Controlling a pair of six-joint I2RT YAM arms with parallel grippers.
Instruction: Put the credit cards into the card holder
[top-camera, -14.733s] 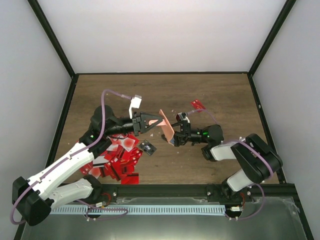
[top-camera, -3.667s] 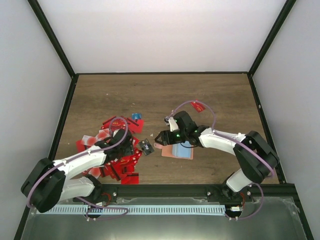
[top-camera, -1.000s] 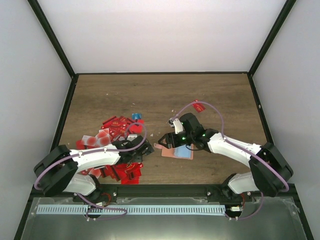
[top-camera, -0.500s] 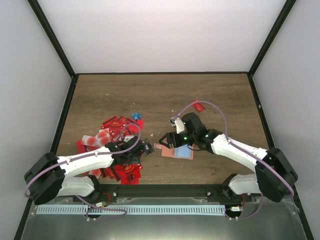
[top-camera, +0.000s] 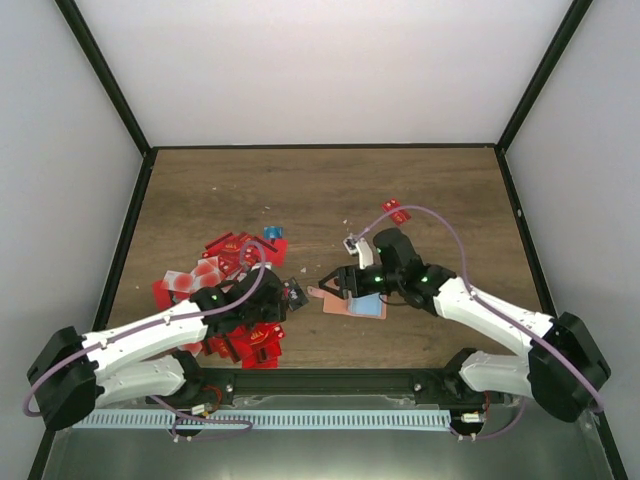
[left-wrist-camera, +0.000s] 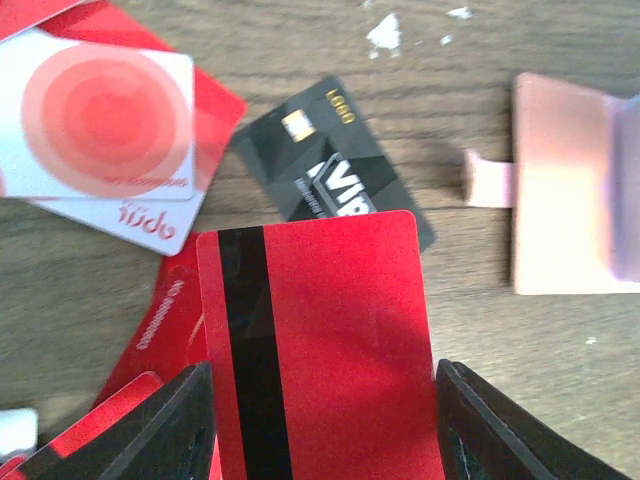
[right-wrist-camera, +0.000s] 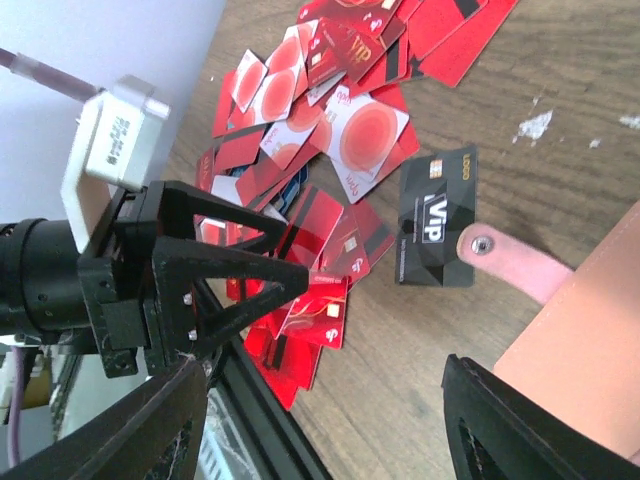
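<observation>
A pile of mostly red credit cards lies at the left of the table. My left gripper is shut on one red credit card with a black stripe, held by its two long edges just left of the card holder. The salmon card holder lies flat, its light blue inside showing and its tab pointing at the left gripper. My right gripper hovers open over the holder's left edge, nothing between its fingers. A black VIP card lies between the pile and the holder.
A lone red card lies behind the right arm, and a blue card sits at the pile's far edge. White cards with pink circles lie in the pile. Small white flecks dot the wood. The black frame rail runs along the near edge.
My left gripper has come down over the pile and now has the red card in it. The right gripper has stayed over the holder.
</observation>
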